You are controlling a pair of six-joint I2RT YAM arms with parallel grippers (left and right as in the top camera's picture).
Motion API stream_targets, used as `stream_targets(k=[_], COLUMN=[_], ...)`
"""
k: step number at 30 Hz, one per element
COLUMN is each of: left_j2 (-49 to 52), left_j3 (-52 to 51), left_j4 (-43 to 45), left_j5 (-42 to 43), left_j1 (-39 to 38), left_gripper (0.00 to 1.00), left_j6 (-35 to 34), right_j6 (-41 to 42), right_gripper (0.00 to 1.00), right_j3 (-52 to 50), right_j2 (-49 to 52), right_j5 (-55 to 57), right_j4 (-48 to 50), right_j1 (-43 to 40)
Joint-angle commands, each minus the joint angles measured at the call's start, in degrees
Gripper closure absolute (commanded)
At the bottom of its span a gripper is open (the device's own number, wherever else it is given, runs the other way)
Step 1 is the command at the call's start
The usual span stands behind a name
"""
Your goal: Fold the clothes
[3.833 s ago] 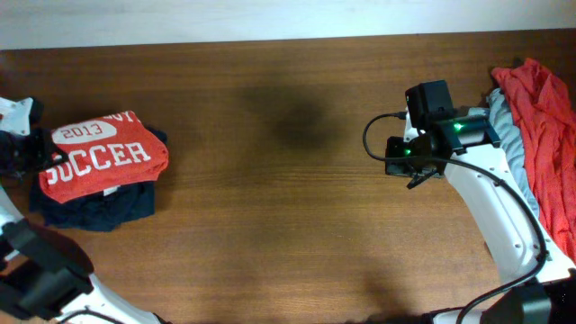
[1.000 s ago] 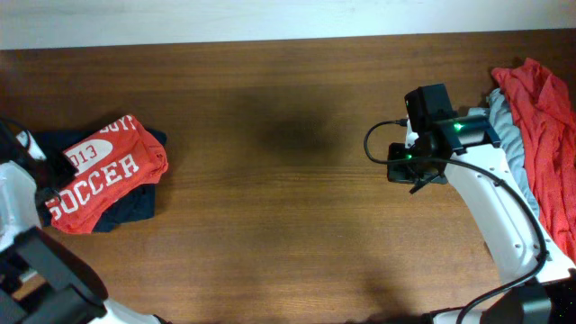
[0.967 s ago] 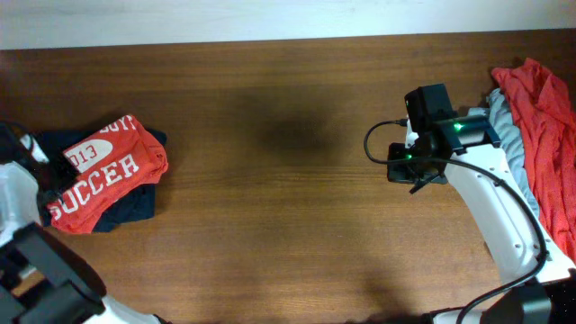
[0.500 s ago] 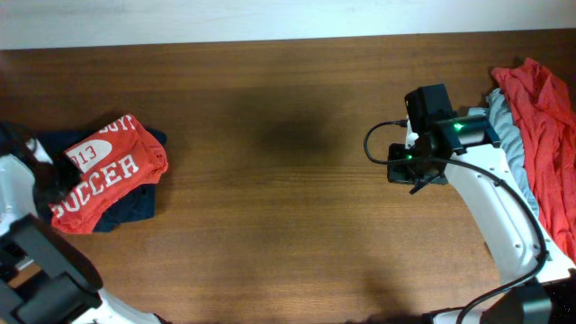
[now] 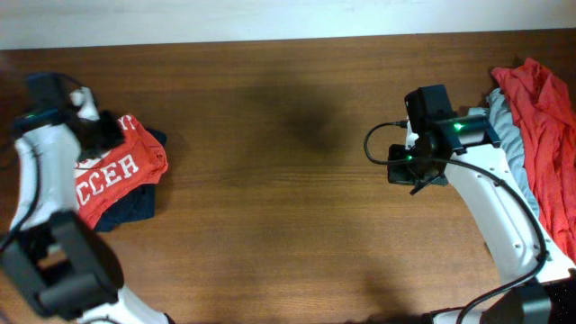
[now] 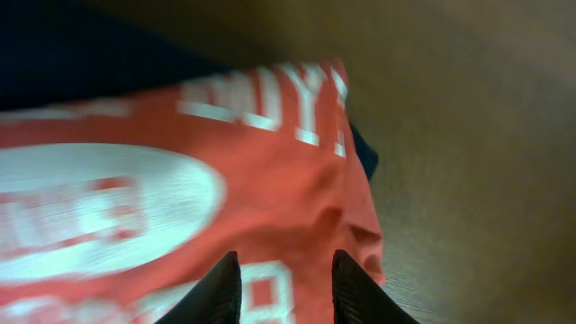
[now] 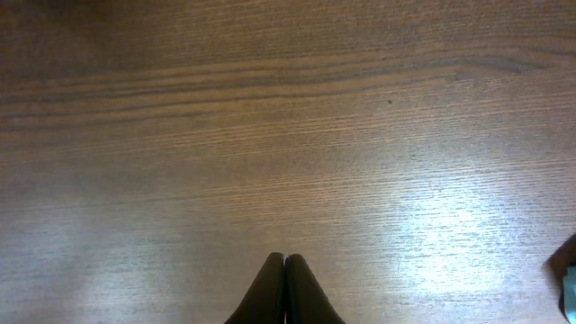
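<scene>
Left gripper (image 6: 286, 258): parted, empty, over orange shirt (image 6: 270, 189).
Right gripper (image 7: 285, 286): closed, empty.
Risk: a finger could snag the shirt and undo the fold.

1. Folded orange-red soccer shirt (image 5: 124, 169) lies on navy shirt (image 5: 130, 205), at the left end of the worktop (image 5: 288, 234).
2. The left claw (image 5: 99, 133) is over its upper-left part.
3. The right claw (image 5: 418, 178) is over bare wood, near the crumpled red shirt (image 5: 544, 117) and grey-blue shirt (image 5: 504, 126).

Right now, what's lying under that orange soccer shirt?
A dark navy garment peeks out beneath the orange shirt at its edges. Most of it is covered, so its shape is hidden.
</scene>
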Motion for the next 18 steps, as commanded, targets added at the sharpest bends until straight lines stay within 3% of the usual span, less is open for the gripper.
stream_targets(k=[1,9,15,18], left_j2=[5.1,8.4,3.6,0.8], left_j3=[-1.0,-0.4,11.9,21.6], left_j4=[0.7,1.6,-9.7,-17.3], left_j5=[-1.5,-1.4,-1.5,-1.5], left_j1=[-2.7,-6.5,-6.3,-6.4], left_gripper=[0.67,0.67,0.66,0.61], left_j6=[1.1,1.5,2.4,5.4], right_j6=[0.0,0.1,0.1,0.0], right_gripper=[0.95,0.95,0.95,0.96], right_j3=[0.7,0.7,0.7,0.7], right_j2=[-0.3,-0.3,-0.3,-0.3], right_j5=[0.7,0.2,0.2,0.2], right_j4=[-0.4,-0.5,-0.5,-0.5], right_j1=[-0.4,-0.4,-0.4,-0.4])
